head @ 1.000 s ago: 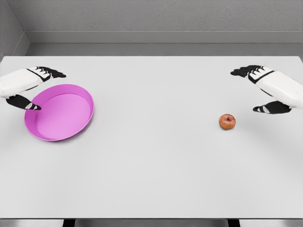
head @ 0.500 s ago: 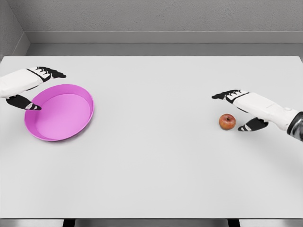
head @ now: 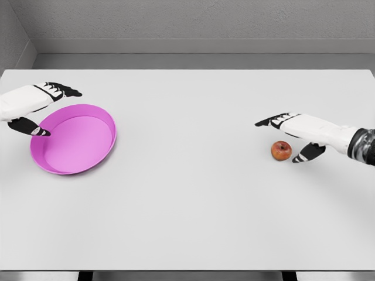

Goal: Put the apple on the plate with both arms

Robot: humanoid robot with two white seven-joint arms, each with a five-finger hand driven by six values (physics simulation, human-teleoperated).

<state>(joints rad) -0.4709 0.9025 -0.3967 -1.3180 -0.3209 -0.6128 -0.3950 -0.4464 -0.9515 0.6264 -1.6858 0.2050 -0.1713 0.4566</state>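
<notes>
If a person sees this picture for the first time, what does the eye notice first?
The bright pink plate at the table's left, with the left hand open at its rim. Then the small red apple at the right, with the right hand spread open around it, not yet gripping.

A white table (head: 187, 222) stands before a grey wall (head: 193, 20).

Single head view, high, angled down over white table (head: 187, 205), facing back wall (head: 193, 20)
</notes>
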